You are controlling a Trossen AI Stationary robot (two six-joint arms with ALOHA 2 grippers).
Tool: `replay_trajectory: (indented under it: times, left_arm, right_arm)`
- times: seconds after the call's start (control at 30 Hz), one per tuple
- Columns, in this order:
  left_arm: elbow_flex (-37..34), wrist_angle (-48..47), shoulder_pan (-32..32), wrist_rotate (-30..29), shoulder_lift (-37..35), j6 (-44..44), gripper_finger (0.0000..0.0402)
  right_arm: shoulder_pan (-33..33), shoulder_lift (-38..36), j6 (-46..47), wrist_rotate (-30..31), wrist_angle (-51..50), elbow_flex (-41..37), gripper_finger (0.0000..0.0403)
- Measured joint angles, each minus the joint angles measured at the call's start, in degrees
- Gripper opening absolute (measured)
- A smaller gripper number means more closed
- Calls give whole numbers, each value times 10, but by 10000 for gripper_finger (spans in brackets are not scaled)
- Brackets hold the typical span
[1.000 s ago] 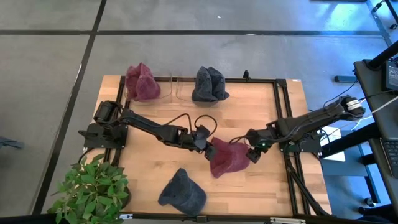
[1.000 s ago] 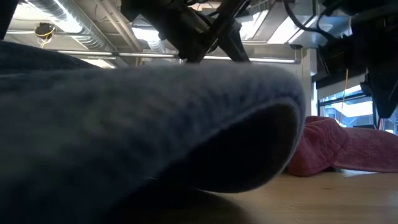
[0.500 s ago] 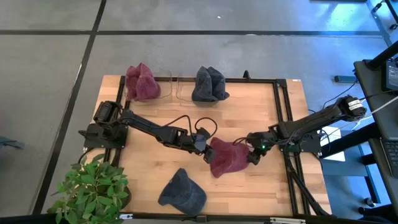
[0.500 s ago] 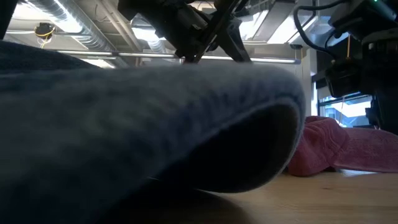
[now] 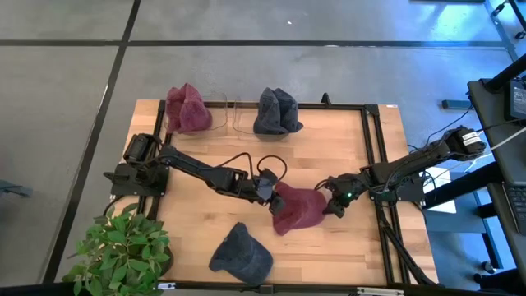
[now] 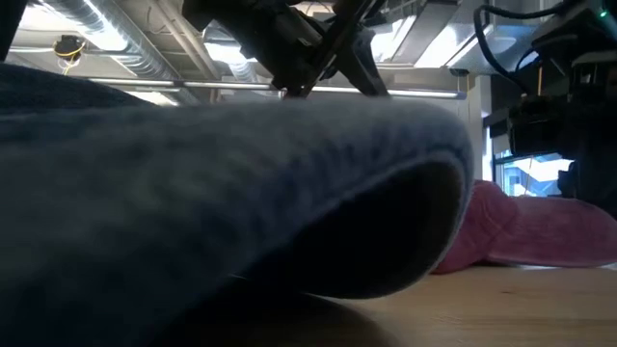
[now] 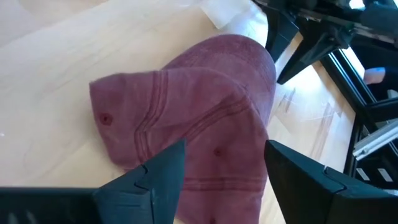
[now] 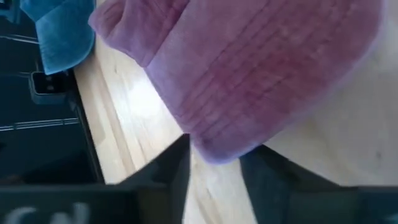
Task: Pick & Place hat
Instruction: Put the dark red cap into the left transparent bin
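Maroon hat (image 5: pixel 297 210) of soft ribbed fabric lies crumpled mid-table on pale wood planks (image 5: pixel 329 156). The left gripper (image 5: pixel 276 204) sits at one edge, fingers (image 7: pixel 155 177) spread wide over it; the right gripper (image 5: pixel 334 205) straddles the opposite rim, fingers parted.

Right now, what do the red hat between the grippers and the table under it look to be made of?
The red hat looks like soft washed cotton, matte, with stitched seam lines and a slumped, creased crown. The table looks like pale wood with a smooth, faintly glossy finish; grain lines and light glare show in the left wrist view.
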Motion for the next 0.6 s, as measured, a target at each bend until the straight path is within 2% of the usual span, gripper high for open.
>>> replay_trajectory:
  times: [0.13, 0.27, 0.43, 0.6]
  left_arm:
    - [0, 0, 2, -6, 0, 1, 212]
    - [0, 0, 2, -5, 0, 1, 214]
    - [0, 0, 2, 0, 0, 1, 212]
    - [0, -46, 14, 45, -23, -10, 214]
  right_arm:
    - [0, 0, -26, 23, 11, 0, 65]
    - [0, -1, -45, 29, 26, 2, 17]
    - [0, -1, -58, 33, 46, 1, 15]
    - [0, -18, -72, 50, 49, 1, 15]
